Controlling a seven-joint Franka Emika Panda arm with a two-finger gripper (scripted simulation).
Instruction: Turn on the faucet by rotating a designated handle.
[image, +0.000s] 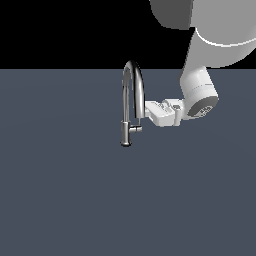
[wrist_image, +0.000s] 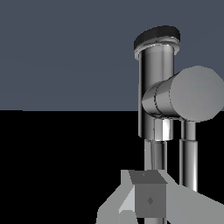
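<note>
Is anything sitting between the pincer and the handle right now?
Nothing separate. In the exterior view the pincer sits against the faucet spout, just above the handle; only faucet chrome lies between.

- A flat, plain slate-blue floor (image: 75, 200) fills the lower part of the exterior view
- Above its straight far edge lies a featureless black backdrop (image: 60, 30)

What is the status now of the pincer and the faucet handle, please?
Pincer beside the faucet spout, above the handle; open or shut cannot be told. Handle not gripped. Nothing in the way.
</note>
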